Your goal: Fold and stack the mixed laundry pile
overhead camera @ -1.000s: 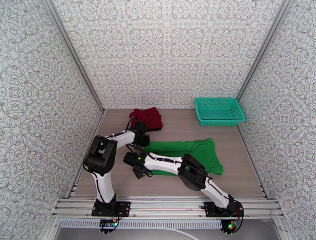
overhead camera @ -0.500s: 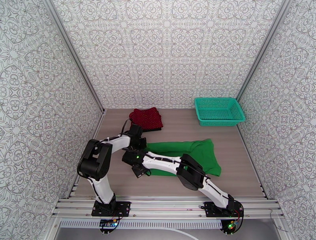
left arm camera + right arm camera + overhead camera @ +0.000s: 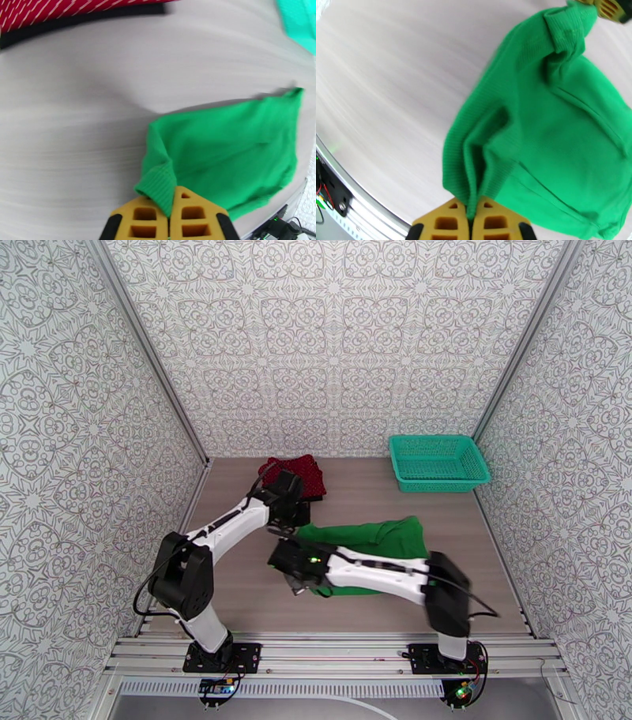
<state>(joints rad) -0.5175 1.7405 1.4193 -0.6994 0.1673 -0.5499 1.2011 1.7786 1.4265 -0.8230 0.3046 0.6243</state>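
Left gripper (image 3: 173,195) and right gripper (image 3: 474,207) were both pinched shut on the left edge of the green garment (image 3: 387,536) — far corner and near corner — its length running off rightward.

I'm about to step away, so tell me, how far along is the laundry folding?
Looks done: the red dotted garment lies folded on the black one at the back of the table. In hand: the left hand and right hand are each shut on the green garment at its left edge, likely for a fold. Left: finishing that fold and stacking it with the other two.
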